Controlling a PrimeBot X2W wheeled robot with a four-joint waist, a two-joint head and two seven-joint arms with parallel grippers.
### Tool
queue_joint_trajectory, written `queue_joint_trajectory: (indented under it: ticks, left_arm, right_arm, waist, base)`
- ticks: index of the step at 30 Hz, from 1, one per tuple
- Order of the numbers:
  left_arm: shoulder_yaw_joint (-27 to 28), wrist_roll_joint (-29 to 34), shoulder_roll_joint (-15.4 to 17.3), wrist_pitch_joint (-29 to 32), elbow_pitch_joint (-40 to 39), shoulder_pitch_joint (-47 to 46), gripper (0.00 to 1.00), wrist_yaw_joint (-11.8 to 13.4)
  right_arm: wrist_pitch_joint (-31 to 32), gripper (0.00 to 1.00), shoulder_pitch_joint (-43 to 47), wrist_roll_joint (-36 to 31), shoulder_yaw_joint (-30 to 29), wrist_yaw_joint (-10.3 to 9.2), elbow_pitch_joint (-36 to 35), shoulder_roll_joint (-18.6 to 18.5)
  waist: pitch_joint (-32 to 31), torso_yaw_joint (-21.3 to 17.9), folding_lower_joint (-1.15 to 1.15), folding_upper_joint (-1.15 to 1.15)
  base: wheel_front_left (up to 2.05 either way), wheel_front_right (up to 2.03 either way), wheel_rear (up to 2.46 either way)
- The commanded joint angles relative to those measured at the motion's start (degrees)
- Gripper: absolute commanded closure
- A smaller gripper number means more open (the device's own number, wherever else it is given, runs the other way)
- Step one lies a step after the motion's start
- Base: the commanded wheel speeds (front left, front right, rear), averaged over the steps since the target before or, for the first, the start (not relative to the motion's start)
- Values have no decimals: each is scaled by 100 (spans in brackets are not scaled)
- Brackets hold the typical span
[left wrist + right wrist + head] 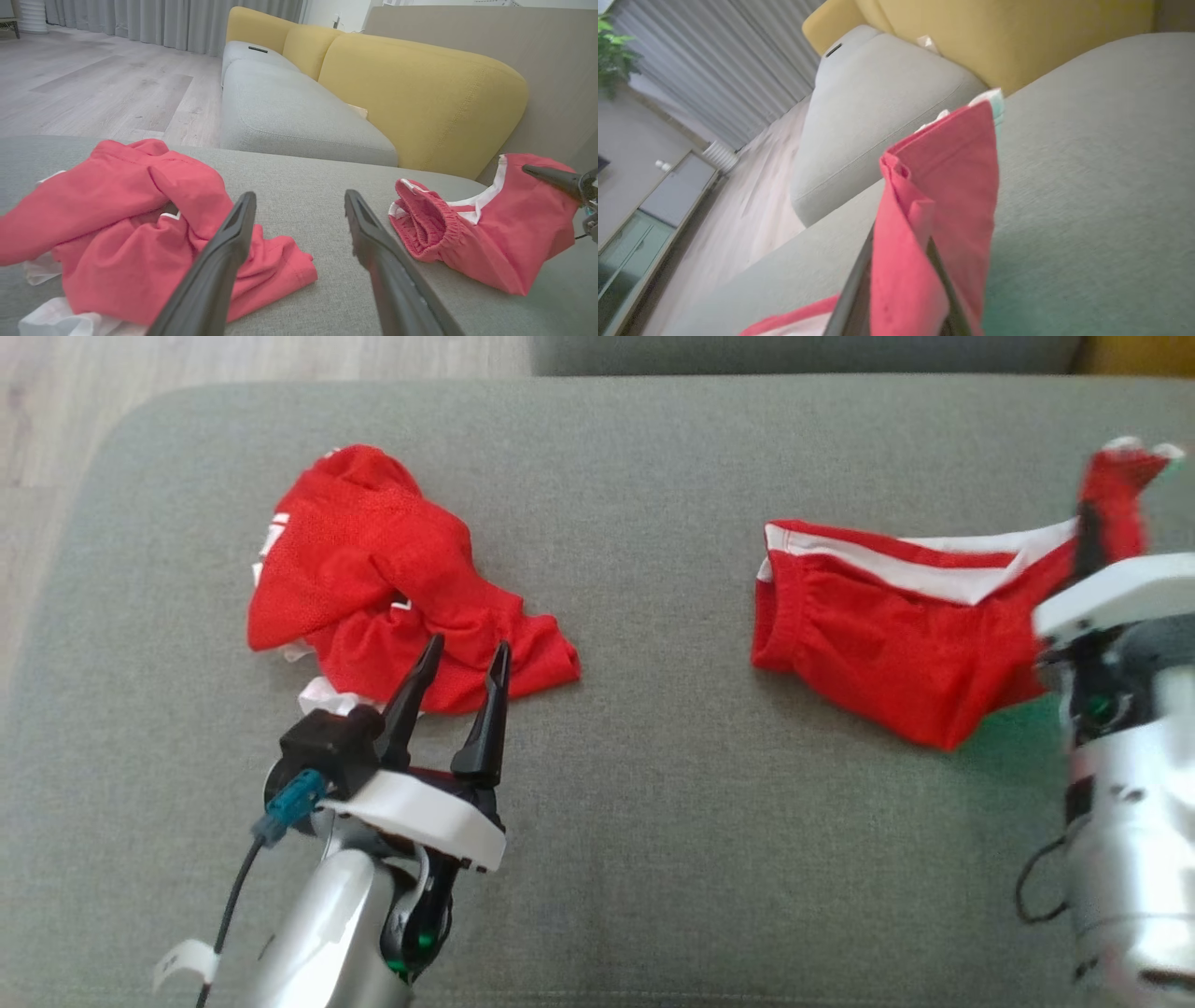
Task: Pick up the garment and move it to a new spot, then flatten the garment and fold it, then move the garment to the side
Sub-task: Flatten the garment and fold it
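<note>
Shorts (896,644) run left-right, waistband left, end in R claw (1088,537).

Broad grey woven-fabric seat cushion (653,896) with rounded corners. Past its far edge sits a second grey upholstered seat (289,112), backed by rounded mustard-yellow cushions (420,98). A small dark flat object (257,49) lies on a seat further back. Pale wood-plank floor (93,88) on the open side. Grey pleated full-length curtains (154,21) at the far end. Flat beige panel (537,60) behind the yellow cushions. Low glass-fronted cabinet (644,219) against a wall, green leafy plant (612,51) above it. Light soft and even.
</note>
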Motion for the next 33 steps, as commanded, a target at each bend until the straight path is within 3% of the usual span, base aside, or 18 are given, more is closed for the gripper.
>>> queue_joint_trajectory:
  ticks: [1,12,27,28,33]
  left_arm:
    - [227,27,44,-52,-160,-122,0,-16]
    - [220,-18,44,-52,-147,63,0,-12]
    - [205,-57,44,-52,-69,192,0,21]
    - [208,-63,44,-52,-70,197,0,28]
    - [212,-74,44,-52,-77,205,0,38]
  right_arm:
    - [26,100,-71,63,232,-5,-250,82]
    - [292,100,744,1144,1975,-5,-1229,182]
    - [194,100,1213,1562,3134,-5,-1115,126]
    - [165,0,1224,1541,3295,-5,-1005,130]
    - [112,0,1232,1525,3715,-5,-625,169]
  waist:
    - [-49,27,0,0]
    - [-238,251,0,0]
    - [-336,445,0,0]
    - [-333,438,0,0]
    - [-309,383,0,0]
  base:
    - [0,0,0]
    - [0,0,0]
    - [0,0,0]
    - [0,0,0]
    - [0,0,0]
